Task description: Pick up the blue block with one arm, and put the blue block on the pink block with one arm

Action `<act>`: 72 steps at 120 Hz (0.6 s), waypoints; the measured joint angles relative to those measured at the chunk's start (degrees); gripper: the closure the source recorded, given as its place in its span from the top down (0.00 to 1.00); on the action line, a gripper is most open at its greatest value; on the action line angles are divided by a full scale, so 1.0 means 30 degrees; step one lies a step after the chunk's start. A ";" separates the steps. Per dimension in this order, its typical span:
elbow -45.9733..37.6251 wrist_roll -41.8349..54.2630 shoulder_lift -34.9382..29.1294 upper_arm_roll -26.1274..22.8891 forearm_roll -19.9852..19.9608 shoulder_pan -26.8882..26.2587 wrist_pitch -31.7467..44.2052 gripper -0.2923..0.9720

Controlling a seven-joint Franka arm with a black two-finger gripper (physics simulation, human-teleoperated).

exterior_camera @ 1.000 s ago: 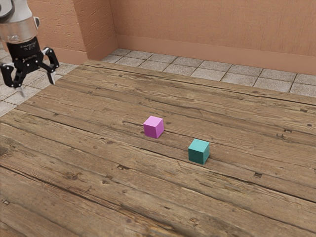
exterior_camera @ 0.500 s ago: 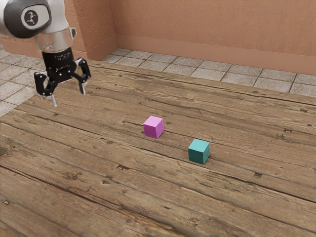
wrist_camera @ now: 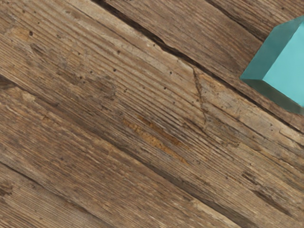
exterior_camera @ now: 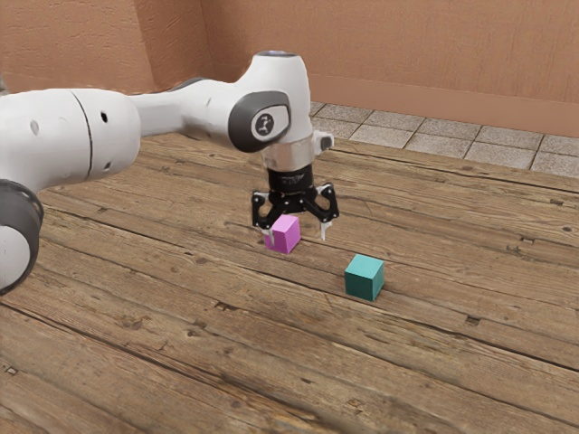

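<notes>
black 2-finger gripper (exterior_camera: 296, 231) hovering by pink cube (exterior_camera: 282, 233), jaws spread and empty, likely readying grasp; teal-blue cube (exterior_camera: 365, 277) sitting apart, ungrasped.

Here's the table (exterior_camera: 163, 362), rough brown planks with dark seams, knots and cracks running slantwise. Behind it lies a strip of grey floor tiles (exterior_camera: 434, 136), and beyond them a reddish wall (exterior_camera: 407, 41) with a plain skirting (exterior_camera: 434, 95).

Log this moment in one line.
stage: before grasp | pincer: open, empty, close by pink block | blue block: on table, untouched, apart from pink block
</notes>
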 joint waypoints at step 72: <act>0.2629 0.9965 0.4633 -0.0210 0.0847 -0.0816 0.5604 0.77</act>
